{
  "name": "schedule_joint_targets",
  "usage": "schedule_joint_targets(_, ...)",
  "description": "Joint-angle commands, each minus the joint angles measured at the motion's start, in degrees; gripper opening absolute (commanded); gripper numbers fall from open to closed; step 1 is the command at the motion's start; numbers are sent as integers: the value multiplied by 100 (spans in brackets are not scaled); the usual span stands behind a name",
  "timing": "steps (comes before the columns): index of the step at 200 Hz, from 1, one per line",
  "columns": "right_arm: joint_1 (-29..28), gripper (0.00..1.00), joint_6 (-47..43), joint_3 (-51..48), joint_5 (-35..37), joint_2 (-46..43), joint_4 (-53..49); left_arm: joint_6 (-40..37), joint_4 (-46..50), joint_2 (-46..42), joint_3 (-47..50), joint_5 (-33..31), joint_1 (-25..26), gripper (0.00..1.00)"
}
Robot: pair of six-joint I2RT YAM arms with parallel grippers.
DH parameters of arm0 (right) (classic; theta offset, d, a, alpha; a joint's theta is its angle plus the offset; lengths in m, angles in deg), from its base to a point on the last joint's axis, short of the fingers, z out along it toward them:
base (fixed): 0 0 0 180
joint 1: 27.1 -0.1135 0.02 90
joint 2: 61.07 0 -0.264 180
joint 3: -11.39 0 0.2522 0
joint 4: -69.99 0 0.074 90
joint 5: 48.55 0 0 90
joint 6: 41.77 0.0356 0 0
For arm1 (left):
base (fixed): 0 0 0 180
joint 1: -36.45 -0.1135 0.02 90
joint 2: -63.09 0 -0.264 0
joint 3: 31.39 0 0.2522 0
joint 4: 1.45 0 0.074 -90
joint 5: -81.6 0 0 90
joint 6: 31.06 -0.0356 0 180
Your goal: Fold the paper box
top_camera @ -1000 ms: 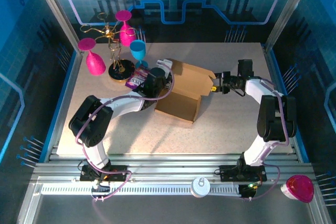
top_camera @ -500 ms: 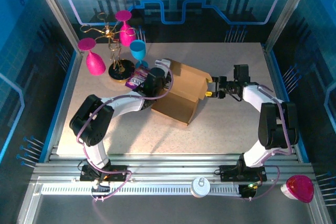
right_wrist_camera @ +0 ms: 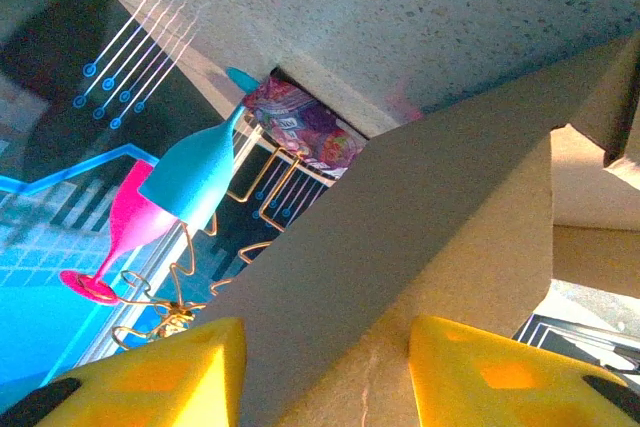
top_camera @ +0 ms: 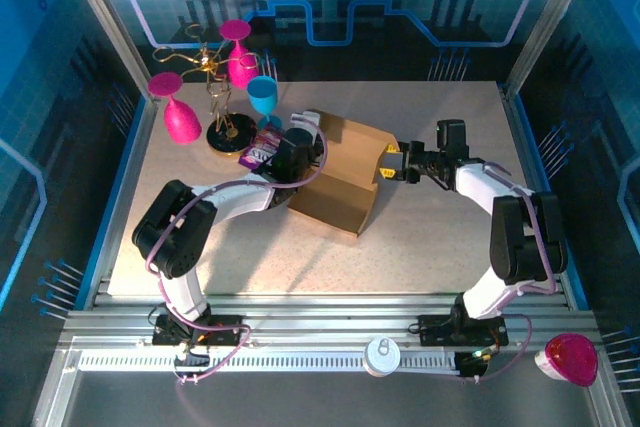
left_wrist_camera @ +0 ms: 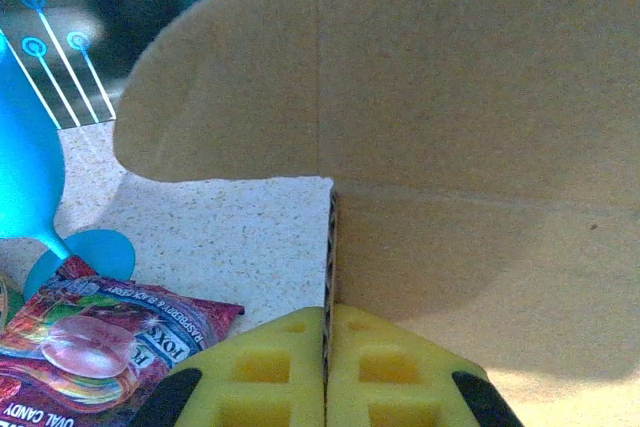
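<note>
Firstly, nearest the arm bases, a white round disc [top_camera: 382, 355] and a pink domed object [top_camera: 570, 359] lie on the metal rail [top_camera: 300, 332] in front of the tabletop [top_camera: 430, 247].

Further in, the paper box [top_camera: 345, 175] sits near the tabletop's centre, partly erected, between the two arms.

The left end effector [top_camera: 314, 133] meets the box at its far-left corner. In the left wrist view this end effector [left_wrist_camera: 327, 342] has its yellow pads [left_wrist_camera: 265, 377] closed on the edge of an upright box wall. A rounded flap [left_wrist_camera: 220, 87] rises beyond, and the inner wall and floor panel read as plain brown cardboard.

The right end effector [top_camera: 392, 165] is at the box's right side. In the right wrist view, this end effector [right_wrist_camera: 325, 367] has its pads [right_wrist_camera: 160, 382] partly parted on either side of a cardboard panel. They do not clamp it.

Beyond the box, a purple snack packet [top_camera: 262, 147] lies on the tabletop just beside the far-left corner, outside the box. The left wrist view resolves its print, "OVAL CANDY", which is too small to read from overhead.

A blue goblet [top_camera: 264, 97] stands just behind the packet. Farthest back, a gold wire stand [top_camera: 225, 112] carries two pink goblets [top_camera: 180, 117].
</note>
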Motion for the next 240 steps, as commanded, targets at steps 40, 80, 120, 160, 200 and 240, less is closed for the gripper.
schedule_joint_targets(40, -259, 46, 620, -78, -41, 289, 822, 287, -367, -15, 102, 163, 71, 0)
schedule_joint_targets(80, -286, 46, 838, -112, -41, 340, 1072, 370, -465, -17, 187, 143, 69, 0)
schedule_joint_targets(120, -305, 45, 920, -10, -132, 386, 1042, 485, -571, -14, 250, 209, 71, 0)
schedule_joint_targets(160, -338, 47, 827, 77, -230, 317, 568, 561, -670, 2, 294, 264, 54, 0)
schedule_joint_targets(200, -354, 48, 857, 128, -286, 391, 453, 644, -788, 10, 373, 286, 52, 0)
schedule_joint_targets(240, -392, 52, 857, 227, -282, 433, 269, 796, -1002, -1, 502, 278, 44, 2)
